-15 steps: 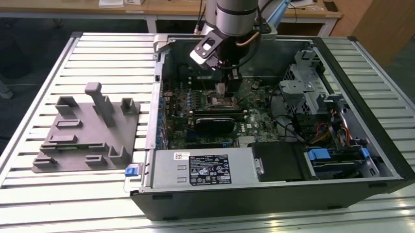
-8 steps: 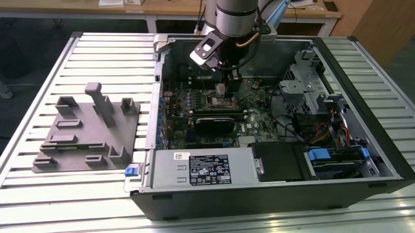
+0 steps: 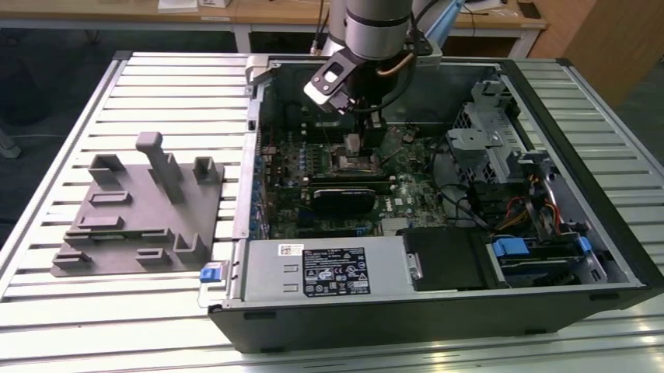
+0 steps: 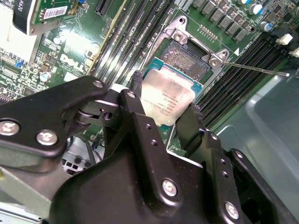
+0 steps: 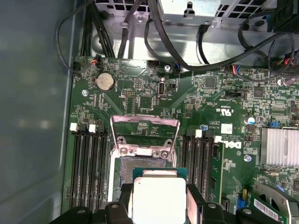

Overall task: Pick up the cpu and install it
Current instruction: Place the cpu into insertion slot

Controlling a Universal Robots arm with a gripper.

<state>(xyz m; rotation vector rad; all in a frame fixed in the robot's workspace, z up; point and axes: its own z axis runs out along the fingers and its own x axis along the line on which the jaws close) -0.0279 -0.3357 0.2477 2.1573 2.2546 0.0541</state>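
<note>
End effector (image 4: 163, 108) clamps the cpu (image 4: 168, 95) over the socket (image 4: 187, 58).

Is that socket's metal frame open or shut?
Open: the first wrist view shows the silvery metal frame flipped up off the dark square socket; the black pincer grips the silvery square chip.

Pale slatted metal table (image 3: 155, 85) spans the scene, evenly lit. Wooden desk (image 3: 270, 12) at 12 o'clock; dark floor (image 3: 62, 47) at 10 o'clock, wooden panel (image 3: 612, 39) at 2 o'clock.
</note>
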